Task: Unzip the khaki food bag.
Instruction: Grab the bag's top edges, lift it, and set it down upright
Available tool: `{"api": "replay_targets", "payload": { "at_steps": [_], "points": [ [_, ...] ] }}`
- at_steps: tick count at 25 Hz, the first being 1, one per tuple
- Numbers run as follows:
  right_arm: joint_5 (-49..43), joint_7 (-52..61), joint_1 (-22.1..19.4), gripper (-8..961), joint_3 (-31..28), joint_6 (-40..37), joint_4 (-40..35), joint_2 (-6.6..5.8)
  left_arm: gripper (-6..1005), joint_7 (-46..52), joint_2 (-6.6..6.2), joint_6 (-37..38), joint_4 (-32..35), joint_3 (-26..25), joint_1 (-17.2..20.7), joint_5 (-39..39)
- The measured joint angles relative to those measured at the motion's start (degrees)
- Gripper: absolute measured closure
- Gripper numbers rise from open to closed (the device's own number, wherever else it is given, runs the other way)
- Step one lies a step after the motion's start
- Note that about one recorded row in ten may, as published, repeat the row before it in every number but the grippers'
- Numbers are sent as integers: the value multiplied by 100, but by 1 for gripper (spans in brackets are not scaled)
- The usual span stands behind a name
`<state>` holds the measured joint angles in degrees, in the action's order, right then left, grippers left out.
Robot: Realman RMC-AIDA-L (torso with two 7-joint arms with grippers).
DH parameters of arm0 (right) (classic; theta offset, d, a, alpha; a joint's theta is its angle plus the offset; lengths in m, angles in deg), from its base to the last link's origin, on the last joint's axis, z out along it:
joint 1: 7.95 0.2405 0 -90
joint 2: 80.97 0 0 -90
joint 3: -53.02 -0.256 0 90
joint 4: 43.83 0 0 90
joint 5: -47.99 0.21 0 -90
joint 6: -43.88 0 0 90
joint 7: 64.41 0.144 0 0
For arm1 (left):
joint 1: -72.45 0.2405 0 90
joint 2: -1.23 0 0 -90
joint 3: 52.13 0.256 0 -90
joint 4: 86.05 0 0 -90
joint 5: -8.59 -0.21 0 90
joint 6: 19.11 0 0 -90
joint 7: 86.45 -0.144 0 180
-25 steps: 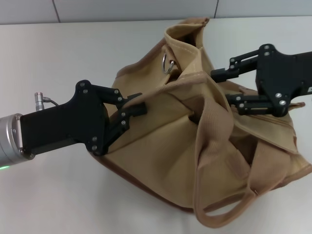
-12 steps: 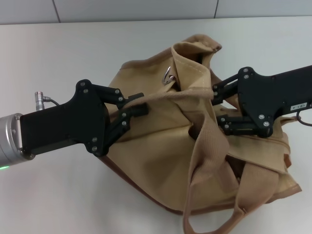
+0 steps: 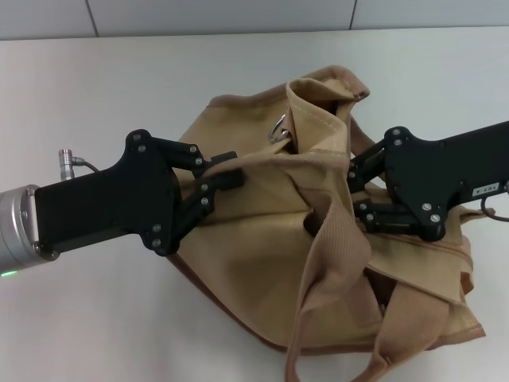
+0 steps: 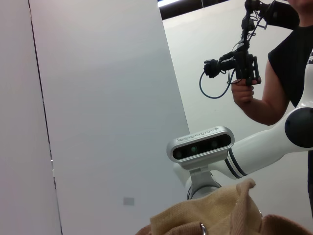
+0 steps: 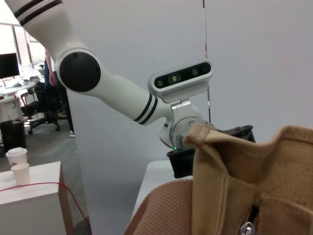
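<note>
The khaki food bag (image 3: pixel 262 263) lies crumpled on the white table (image 3: pixel 111 87), its metal side ring (image 3: pixel 279 127) up and a webbing handle (image 3: pixel 330 263) draped over the front. My left gripper (image 3: pixel 227 170) is shut on the bag's brown-trimmed top edge at its left side. My right gripper (image 3: pixel 356 191) is pressed into the bag's top folds from the right, its tips hidden behind the handle. The right wrist view shows the bag (image 5: pixel 274 176) and a silver zipper pull (image 5: pixel 247 228). The left wrist view shows the bag's top (image 4: pixel 215 210) and the ring (image 4: pixel 201 227).
The table's far edge meets a grey tiled wall (image 3: pixel 238 14). The wrist views show my wrist cameras (image 4: pixel 200 143) and a person holding a camera rig (image 4: pixel 244 63). A side desk holds paper cups (image 5: pixel 17 161).
My right gripper has moved left and down into the bag's top. The bag's upper end has shifted right and slumped, and the handle has slid forward. My left gripper has stayed put.
</note>
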<state>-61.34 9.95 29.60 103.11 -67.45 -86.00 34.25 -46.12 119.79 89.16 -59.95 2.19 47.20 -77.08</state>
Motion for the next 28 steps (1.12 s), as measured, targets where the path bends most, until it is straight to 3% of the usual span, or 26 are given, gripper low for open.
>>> {"api": "replay_targets", "payload": {
  "at_steps": [6, 12, 17, 28],
  "points": [
    [33, 15, 2, 727, -94, -10, 259, -27, 932, -36, 0, -16, -5, 0, 6, 2],
    [63, 353, 147, 763, -320, -10, 1014, -300, 932, -93, 0, -37, -14, -25, 44, 6],
    [64, 1044, 113, 770, -583, -114, 1078, -364, 932, -101, -5, -75, -18, -44, 21, 6],
    [68, 2273, -103, 703, -974, -250, 1010, -487, 932, -112, -17, -97, -18, -44, -12, 5]
  ]
}}
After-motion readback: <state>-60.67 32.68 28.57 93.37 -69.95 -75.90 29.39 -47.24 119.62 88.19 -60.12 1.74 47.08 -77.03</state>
